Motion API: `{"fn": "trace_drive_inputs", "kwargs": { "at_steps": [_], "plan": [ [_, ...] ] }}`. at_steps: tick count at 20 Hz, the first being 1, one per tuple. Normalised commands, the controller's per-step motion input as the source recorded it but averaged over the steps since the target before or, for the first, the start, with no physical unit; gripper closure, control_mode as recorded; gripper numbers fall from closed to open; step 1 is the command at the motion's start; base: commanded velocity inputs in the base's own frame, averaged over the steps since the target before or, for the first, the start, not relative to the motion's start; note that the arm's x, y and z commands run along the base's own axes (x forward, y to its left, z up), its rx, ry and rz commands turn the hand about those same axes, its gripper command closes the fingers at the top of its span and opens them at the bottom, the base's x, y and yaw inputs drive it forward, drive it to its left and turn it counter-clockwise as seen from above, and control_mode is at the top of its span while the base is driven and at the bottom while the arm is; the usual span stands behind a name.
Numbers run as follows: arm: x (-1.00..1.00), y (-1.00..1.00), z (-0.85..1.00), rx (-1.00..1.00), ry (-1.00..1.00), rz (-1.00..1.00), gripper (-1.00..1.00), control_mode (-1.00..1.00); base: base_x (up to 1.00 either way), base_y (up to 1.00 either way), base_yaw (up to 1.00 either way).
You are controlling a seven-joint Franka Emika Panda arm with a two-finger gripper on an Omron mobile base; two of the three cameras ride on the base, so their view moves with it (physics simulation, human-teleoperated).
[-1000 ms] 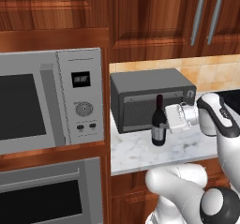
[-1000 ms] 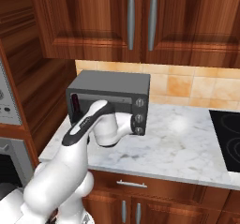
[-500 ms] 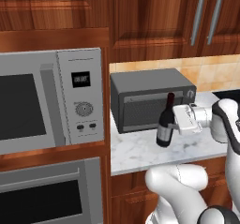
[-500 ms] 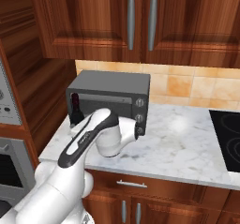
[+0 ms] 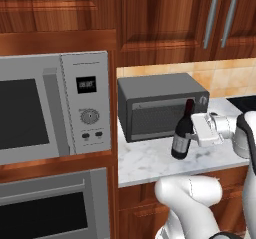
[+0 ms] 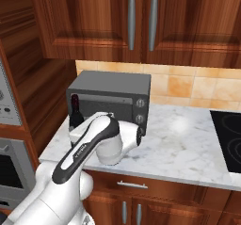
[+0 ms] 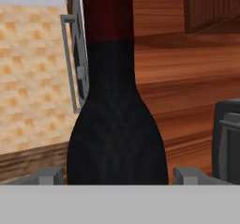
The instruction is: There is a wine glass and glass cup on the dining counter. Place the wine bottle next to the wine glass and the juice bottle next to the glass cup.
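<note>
On the far left of the left base view sits a big silver microwave with a dark door (image 5: pixel 52 105), built into the brown wood wall, with a silver wall oven (image 5: pixel 52 205) below it. To its right is the white and grey stone desk (image 5: pixel 145 158). At the back of the desk stands a dark grey box-shaped toaster oven (image 5: pixel 157 105).

The slim dark glass wine bottle with a dark red neck and pale label (image 5: pixel 182 135) is in front of the toaster oven, at about 5 o'clock from its middle. It leans a little, top toward 1 o'clock. I cannot tell if its bottom touches the desk or is just above it.

The white hand (image 5: pixel 196 131) is at 3 o'clock of the bottle, right against it. In the hand view the bottle's wide shoulder fills the space between the two small fingers (image 7: pixel 47 175), so the hand seems to be pinching the bottle around its body, just under the shoulder.

I think the bottle is heavy for its size, hard, smooth and slippery, and it can break if it drops. The thick body is a good place to hold it, better than the thin neck. It should stay straight up and move slowly, because a tall bottle swings and can slip.
</note>
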Motion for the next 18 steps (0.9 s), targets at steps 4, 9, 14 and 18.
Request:
{"fn": "trace_drive_inputs", "kwargs": {
  "at_steps": [4, 9, 14, 18],
  "plan": [
    [0.00, 0.00, 0.00, 0.00, 0.00, 0.00, 1.00, -1.00, 0.00, 0.00, 0.00],
    [0.00, 0.00, 0.00, 0.00, 0.00, 0.00, 1.00, -1.00, 0.00, 0.00, 0.00],
    [0.00, 0.00, 0.00, 0.00, 0.00, 0.00, 1.00, 1.00, -0.12, 0.00, -0.01],
    [0.00, 0.00, 0.00, 0.00, 0.00, 0.00, 1.00, 1.00, -0.52, 0.00, -0.07]
  ]
}}
